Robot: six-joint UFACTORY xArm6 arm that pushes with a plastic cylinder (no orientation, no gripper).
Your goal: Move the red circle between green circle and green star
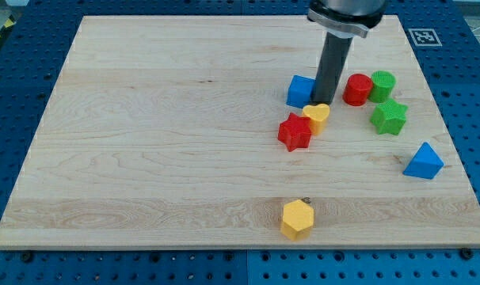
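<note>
Yellow hexagon [297, 218] nearest, at board's 6 o'clock. Red circle [356, 89] touching green circle [382, 84], green star [389, 117] at its 4 o'clock. Tip [322, 103] at red circle's 9 o'clock, between blue cube [301, 90] and yellow heart [318, 115]. No jaws on rod. Judged step: approach; next, short nudge toward 4 o'clock.

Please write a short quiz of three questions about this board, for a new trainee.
1. True or false: the red circle touches the green circle.
2. My tip is nearest to which block? A. blue triangle B. yellow heart C. yellow hexagon
3. Fill in: the green star lies toward the view's ____ from the green circle.

Key
1. True; they sit side by side, in contact.
2. B; the tip is just above the heart, beside the blue cube.
3. bottom.
</note>
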